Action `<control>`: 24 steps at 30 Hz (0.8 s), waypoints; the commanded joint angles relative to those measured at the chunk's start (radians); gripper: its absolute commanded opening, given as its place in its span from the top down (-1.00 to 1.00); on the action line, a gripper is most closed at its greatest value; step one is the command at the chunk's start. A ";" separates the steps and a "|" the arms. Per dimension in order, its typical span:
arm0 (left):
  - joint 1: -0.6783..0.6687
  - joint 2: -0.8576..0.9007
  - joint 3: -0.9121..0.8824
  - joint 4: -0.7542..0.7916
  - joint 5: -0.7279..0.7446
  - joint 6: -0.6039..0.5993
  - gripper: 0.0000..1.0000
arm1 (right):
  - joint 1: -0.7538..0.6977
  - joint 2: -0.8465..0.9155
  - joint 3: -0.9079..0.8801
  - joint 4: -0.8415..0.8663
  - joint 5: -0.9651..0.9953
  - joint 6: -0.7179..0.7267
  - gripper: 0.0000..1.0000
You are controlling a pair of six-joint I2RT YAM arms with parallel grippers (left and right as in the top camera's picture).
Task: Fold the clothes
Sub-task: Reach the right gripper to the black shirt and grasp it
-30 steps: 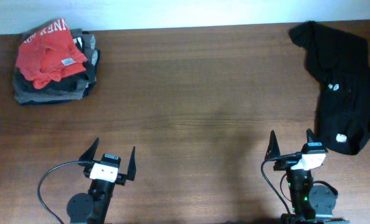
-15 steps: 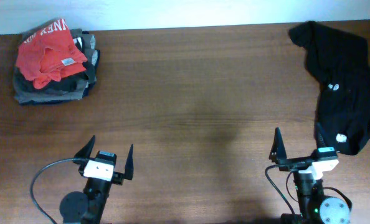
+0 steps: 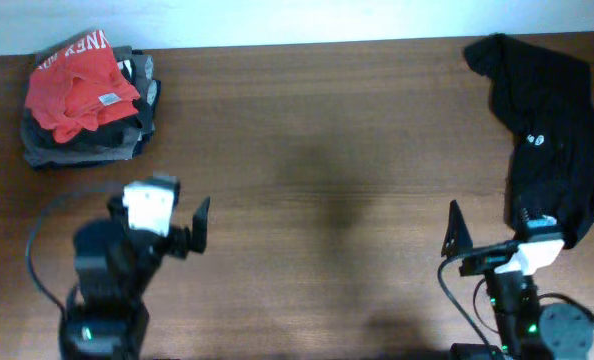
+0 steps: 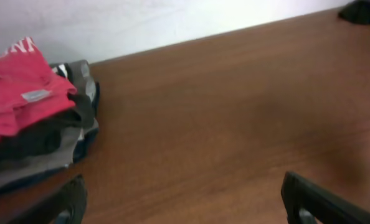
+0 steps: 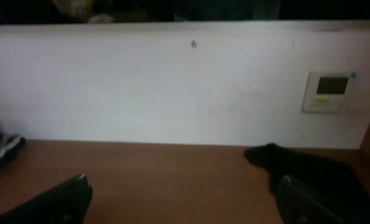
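The T-shirt (image 3: 552, 130) lies crumpled at 2 o'clock on the table (image 3: 307, 150). The left hand (image 4: 185, 202) at 7 o'clock and the right hand (image 5: 182, 199) at 5 o'clock are both released, grasping nothing.

I see a brown wooden surface (image 3: 307, 140). The black T-shirt (image 3: 562, 170) lies crumpled at its far right; a folded pile (image 3: 82, 148), red garment (image 3: 77, 90) on top, sits far left.

Your black T-shirt (image 3: 552, 130) lies crumpled, unfolded, in the far right corner of the table (image 3: 307, 150), a small white logo showing.
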 commanded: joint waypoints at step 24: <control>-0.124 1.008 0.943 -0.415 0.214 -0.006 -0.98 | -0.016 1.318 0.980 -0.668 -0.050 -0.007 -0.98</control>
